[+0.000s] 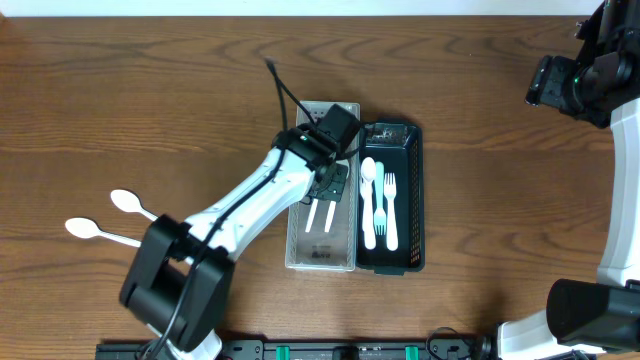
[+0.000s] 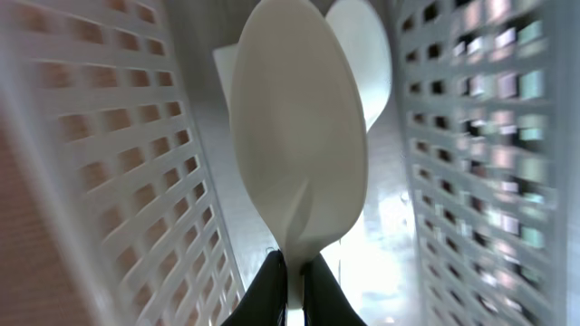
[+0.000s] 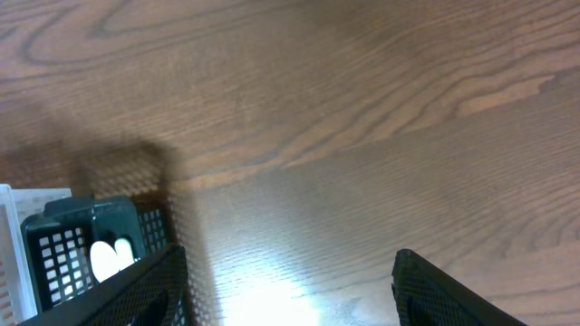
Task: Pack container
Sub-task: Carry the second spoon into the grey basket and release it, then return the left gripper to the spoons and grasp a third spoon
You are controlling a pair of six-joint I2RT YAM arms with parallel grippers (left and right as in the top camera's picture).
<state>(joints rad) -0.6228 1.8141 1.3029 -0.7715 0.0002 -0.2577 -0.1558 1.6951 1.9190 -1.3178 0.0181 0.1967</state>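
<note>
Standing at the middle of the counter [image 1: 150, 80], the white basket [image 1: 297, 240] is long and narrow, and the black basket [image 1: 415, 200] touches its right side. Inside the white basket the left pincer [image 2: 294, 288] is clenched on the handle of a white spoon [image 2: 299, 136], with the bowl between the perforated walls. A second spoon bowl [image 2: 362, 54] lies just behind it. In the overhead view two white handles [image 1: 312, 215] show in the near half of this basket. The black basket holds a pale spoon [image 1: 368, 172], a white fork [image 1: 390, 190] and a teal piece [image 1: 380, 215] between them. The left arm [image 1: 250, 195] covers the far half of the white basket, and the walls are close on both sides of the pincer. Two loose spoons [image 1: 125, 203] lie on the counter well to the left, apart from the baskets. The right pincer [image 3: 290, 290] is released, its fingers wide apart over the wood, to the far right of the black basket.
</note>
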